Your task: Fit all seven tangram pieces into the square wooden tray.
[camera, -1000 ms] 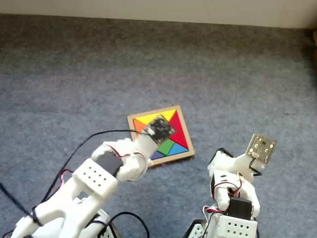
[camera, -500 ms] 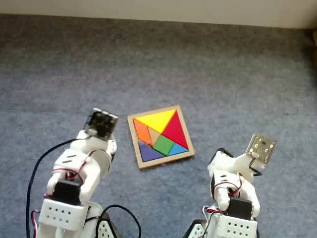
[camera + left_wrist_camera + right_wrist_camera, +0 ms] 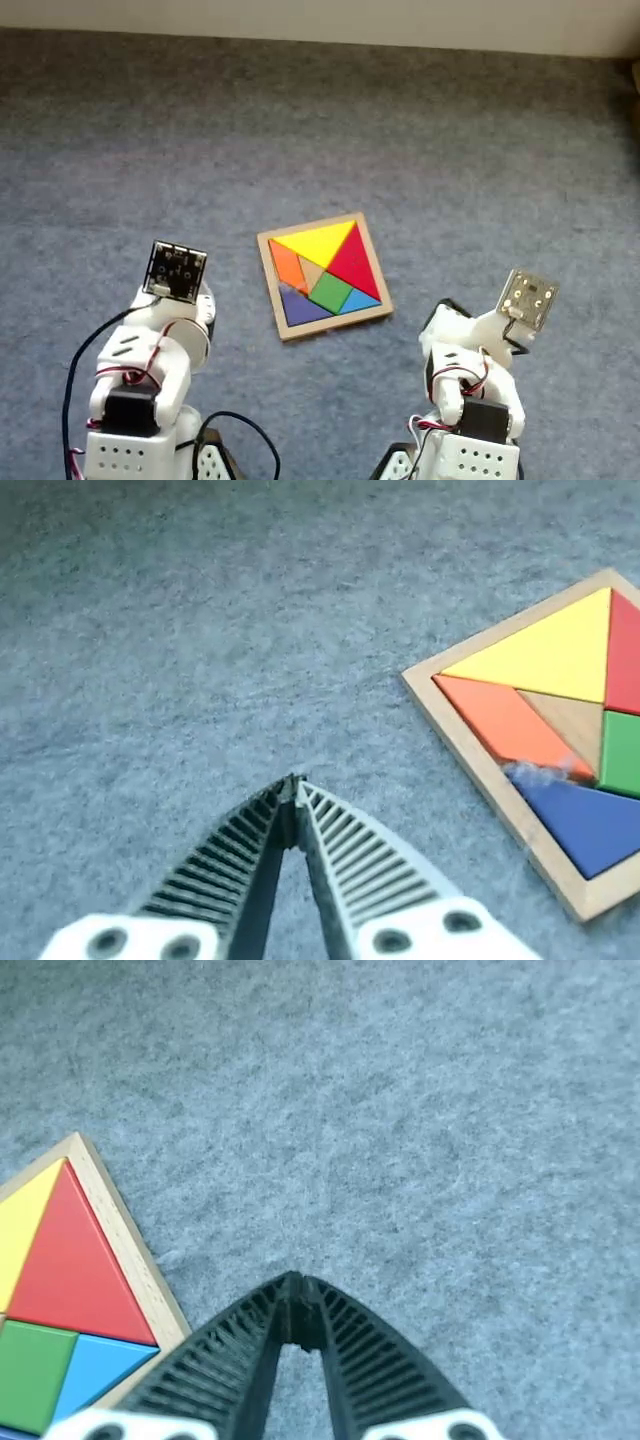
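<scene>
**Item 1. Left gripper** [image 3: 292, 792]: ribbed jaws pressed together at the tips, nothing held. It hangs over bare grey table [image 3: 200, 630].

**Item 2. Right gripper** [image 3: 296, 1288]: jaws likewise closed tip to tip, nothing held, over the same grey surface.

**Item 3. Square wooden tray** [image 3: 470, 755]: flat on the table between the two grippers, ahead of each and to its inner side, apart from both.

**Item 4. Contents, on the left gripper's side:**
- orange piece [image 3: 505, 720] closest to the left gripper
- dark blue triangle [image 3: 590, 820]
- yellow triangle [image 3: 550, 650]
- tan triangle [image 3: 570, 720] (wood-coloured like the tray, so whether it is a piece or a bare slot cannot be told)

**Item 5. Contents, on the right gripper's side:**
- red triangle [image 3: 70, 1260] along the rim
- light blue triangle [image 3: 100, 1365]
- green square [image 3: 30, 1370]

**Item 6. Hazards, as judged:**
- If the tan patch is an open slot, the tray would be taken for full with one piece short.
- A pale blur where orange meets dark blue may mark an edge sitting proud. A press there could tip a neighbouring piece out.
- Either gripper sweeping low toward the tray could catch the rim. That would slide the unfixed tray and jolt pieces loose.
</scene>
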Action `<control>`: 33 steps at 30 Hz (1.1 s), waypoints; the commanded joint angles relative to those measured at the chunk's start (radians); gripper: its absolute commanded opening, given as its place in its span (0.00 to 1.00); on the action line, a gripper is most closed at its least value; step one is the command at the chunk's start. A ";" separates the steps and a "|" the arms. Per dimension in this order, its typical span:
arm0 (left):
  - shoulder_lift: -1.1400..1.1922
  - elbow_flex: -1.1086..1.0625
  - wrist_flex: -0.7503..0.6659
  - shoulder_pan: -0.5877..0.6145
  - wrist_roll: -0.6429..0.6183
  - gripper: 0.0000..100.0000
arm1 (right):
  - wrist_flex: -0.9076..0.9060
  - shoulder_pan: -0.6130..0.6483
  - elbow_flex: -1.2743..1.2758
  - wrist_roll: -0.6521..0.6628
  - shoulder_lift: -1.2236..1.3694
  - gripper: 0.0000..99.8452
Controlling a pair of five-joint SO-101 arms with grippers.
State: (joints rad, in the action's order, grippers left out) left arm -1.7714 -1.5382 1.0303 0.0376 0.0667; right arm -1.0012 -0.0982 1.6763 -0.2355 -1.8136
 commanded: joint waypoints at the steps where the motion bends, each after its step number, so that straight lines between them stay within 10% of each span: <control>1: -0.056 -0.022 0.002 0.053 -0.003 0.01 | 0.031 -0.007 0.102 0.005 -0.012 0.00; 9: -0.050 -0.157 -0.117 0.140 -0.003 0.01 | -0.036 0.047 0.102 0.005 -0.001 0.00; 24: -0.050 -0.157 0.282 0.165 -0.003 0.01 | -0.242 0.116 0.102 0.009 -0.012 0.00; 33: -0.050 -0.157 0.290 0.165 -0.005 0.01 | -0.242 0.116 0.102 0.009 -0.012 0.00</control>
State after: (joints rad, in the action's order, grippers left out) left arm -1.7714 -1.6763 1.3142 0.1895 0.0667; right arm -1.2329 0.0015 1.6763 -0.2355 -1.8136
